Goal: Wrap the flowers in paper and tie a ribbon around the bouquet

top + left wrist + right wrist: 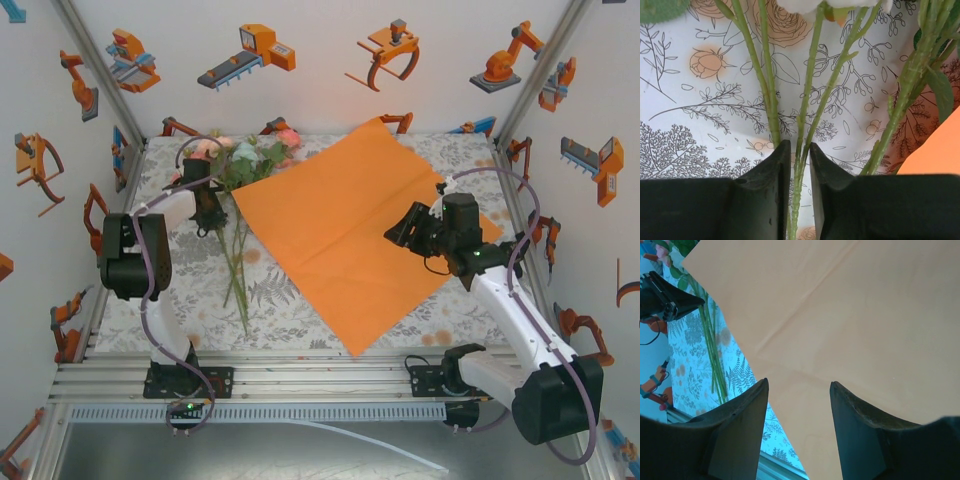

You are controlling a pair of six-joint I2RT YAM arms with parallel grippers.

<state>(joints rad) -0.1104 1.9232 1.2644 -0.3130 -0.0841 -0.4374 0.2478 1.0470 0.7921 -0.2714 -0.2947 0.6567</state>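
Left jaws: they sit over the flowers (243, 160), on the stems just below the heads. In the left wrist view they stand at a narrow gap, and one thin green stem, perhaps two, runs straight through it from the tips inward. A sliver of pale cloth shows on either side of the stem at the tips. Deeper in, the cloth still shows, but I cannot tell whether the pads press on the stem. Other stems pass outside the gap on both sides.

Flowers: the heads lie at the far left of the table (300, 322), and the stems trail toward the near edge, just beside the left edge of the paper (345, 225).

Right jaws: about half open, holding nothing, over the right part of the paper. Orange sheet shows through the gap between them. The tips do not touch it.

Paper: flat and set diagonally, one corner toward the far wall and one reaching the near edge, with faint creases across it.

Surface: a white cloth (205, 300) printed with grey ferns and pale orange roses covers the table.

Room: white walls (320, 95) carry orange and grey pictures of robot arms. Aluminium rails (300, 378) run along the near edge.
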